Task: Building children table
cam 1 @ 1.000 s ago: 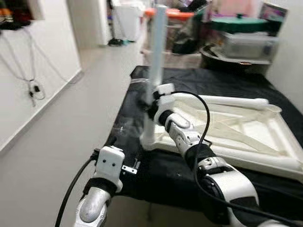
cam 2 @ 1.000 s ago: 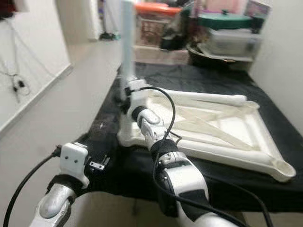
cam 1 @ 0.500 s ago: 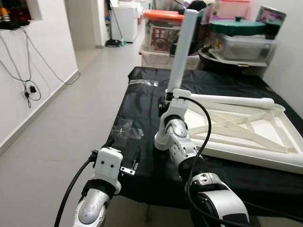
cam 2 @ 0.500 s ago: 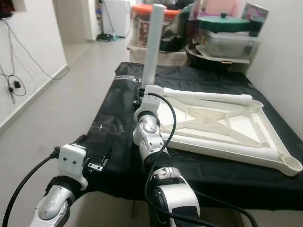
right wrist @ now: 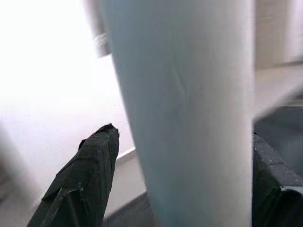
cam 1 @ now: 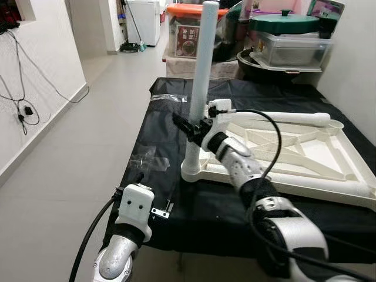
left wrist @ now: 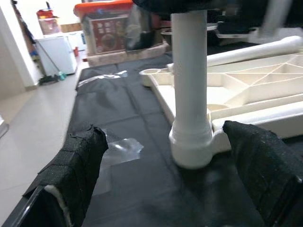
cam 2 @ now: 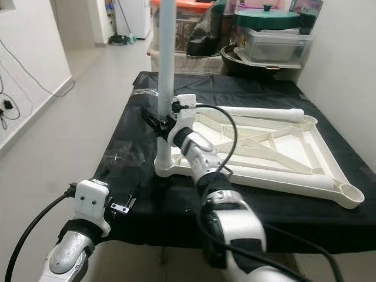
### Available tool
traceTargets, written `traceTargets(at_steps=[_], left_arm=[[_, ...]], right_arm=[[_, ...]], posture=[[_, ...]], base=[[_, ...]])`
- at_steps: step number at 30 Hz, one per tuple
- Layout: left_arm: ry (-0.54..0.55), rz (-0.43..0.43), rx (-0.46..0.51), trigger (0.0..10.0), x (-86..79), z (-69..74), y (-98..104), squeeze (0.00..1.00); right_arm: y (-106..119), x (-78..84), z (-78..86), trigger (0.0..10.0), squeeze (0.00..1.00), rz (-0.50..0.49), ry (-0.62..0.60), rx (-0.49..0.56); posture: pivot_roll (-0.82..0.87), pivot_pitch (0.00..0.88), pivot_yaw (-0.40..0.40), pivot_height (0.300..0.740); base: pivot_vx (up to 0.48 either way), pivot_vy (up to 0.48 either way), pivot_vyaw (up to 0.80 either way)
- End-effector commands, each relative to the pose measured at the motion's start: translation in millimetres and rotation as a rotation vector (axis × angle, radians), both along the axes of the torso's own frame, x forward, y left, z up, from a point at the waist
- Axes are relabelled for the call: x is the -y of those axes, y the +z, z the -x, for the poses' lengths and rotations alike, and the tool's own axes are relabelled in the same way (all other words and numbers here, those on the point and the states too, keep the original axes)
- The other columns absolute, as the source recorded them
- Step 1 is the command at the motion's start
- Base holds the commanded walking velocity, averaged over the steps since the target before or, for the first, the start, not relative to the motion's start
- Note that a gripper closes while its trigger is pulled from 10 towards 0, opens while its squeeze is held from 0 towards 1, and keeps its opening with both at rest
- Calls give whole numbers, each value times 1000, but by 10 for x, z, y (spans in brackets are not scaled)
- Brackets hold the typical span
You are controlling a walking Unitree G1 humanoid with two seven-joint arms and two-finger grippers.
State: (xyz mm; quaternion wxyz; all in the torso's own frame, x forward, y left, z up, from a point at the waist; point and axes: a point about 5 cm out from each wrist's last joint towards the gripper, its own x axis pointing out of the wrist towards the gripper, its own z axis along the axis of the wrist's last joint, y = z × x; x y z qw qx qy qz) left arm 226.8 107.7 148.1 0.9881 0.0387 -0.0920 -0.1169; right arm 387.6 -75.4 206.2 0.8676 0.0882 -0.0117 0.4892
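- The leg stands upright in the corner socket of the upturned tabletop, on the black-covered bench.
- Judged step: seating this leg; next likely calls for pressing or twisting it home, keeping it plumb.
- The right gripper is at the leg's mid-height, fingers either side of it; whether they clamp it, I cannot tell.
- The left gripper, spread wide and empty, faces the leg's foot.
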Motion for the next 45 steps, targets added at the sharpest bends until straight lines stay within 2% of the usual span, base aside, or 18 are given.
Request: traceTargets(at_steps=[1, 9, 10, 14, 17, 20, 22, 23, 24, 25, 27, 30, 31, 33, 35, 37, 44, 45], left_arm=[[-8, 2, -3, 10000, 22, -2, -18, 0], [-4, 1, 0, 10000, 24, -4, -14, 0], [0, 2, 1, 10000, 18, -4, -11, 0], [5, 3, 3, 10000, 6, -2, -10, 0], [3, 4, 0, 10000, 12, 1, -17, 0], [-2, 3, -2, 10000, 26, 6, -24, 0], [-2, 1, -5, 10000, 15, 12, -29, 0], [-2, 1, -5, 10000, 15, 12, -29, 0], [0, 1, -7, 10000, 2, 13, -33, 0], [0, 1, -7, 10000, 2, 13, -33, 0], [-2, 2, -10, 10000, 2, 13, -40, 0], [-2, 2, -10, 10000, 2, 13, -40, 0], [-5, 2, -11, 10000, 12, 12, -40, 0], [-7, -1, -10, 10000, 16, 11, -39, 0], [-7, -1, -10, 10000, 16, 11, -39, 0], [-1, -5, -5, 10000, -2, 2, -30, 0], [-1, -5, -2, 10000, -8, -1, -26, 0], [1, -5, -2, 10000, -10, 0, -25, 0]], right_arm=[[-101, -213, 112, 10000, 0, 42, 202, -40], [-191, -383, 262, 10000, 0, 132, 472, -49], [-180, -433, 284, 0, 0, 119, 503, -48], [-153, -473, 295, 0, 0, 102, 520, -31], [-129, -504, 229, 0, 0, 94, 379, -5], [-128, -492, 141, 0, 0, 84, 182, 4], [-180, -380, 30, 0, 0, 55, -103, -28], [-180, -380, 30, 0, 0, 55, -103, -28], [-220, -250, -48, 0, 0, 36, -332, -64], [-220, -250, -48, 0, 0, 36, -332, -64], [-260, -87, -111, 0, 0, 49, -581, -92], [-260, -87, -111, 0, 0, 49, -581, -92], [-301, 51, -130, 0, 0, 65, -772, -110], [-353, 161, -119, 0, 0, 61, -947, -146], [-353, 161, -119, 0, 0, 61, -947, -146], [-458, 165, -45, 0, 0, 39, -1124, -223], [-463, 27, -6, 0, 0, 11, -1142, -242], [-427, -53, -10, 8235, 0, -22, -1094, -240]], posture=[[19, 0, -45, 740], [30, 0, -58, 740], [26, 0, -64, 740], [0, 0, -56, 740], [0, 0, -56, 740], [2, 0, -50, 740], [-2, 0, -38, 740], [-2, 0, -38, 740], [-7, 0, -36, 740], [-7, 0, -36, 740], [-7, 0, -36, 740], [-7, 0, -36, 740], [-11, 0, -39, 740], [-11, 0, -39, 740], [-11, 0, -39, 740], [8, 0, -40, 740], [8, 0, -40, 740], [22, 0, -44, 740]], base=[[0, 0, 0], [0, 0, 0], [0, 0, 0], [0, 0, 0], [0, 0, 0], [0, 0, 0], [0, 0, 0], [0, 0, 0], [0, 0, 0], [0, 0, 0], [0, 0, 0], [0, 0, 0], [0, 0, 0], [0, 0, 0], [0, 0, 0], [0, 0, 0], [0, 0, 0], [0, 0, 0]])
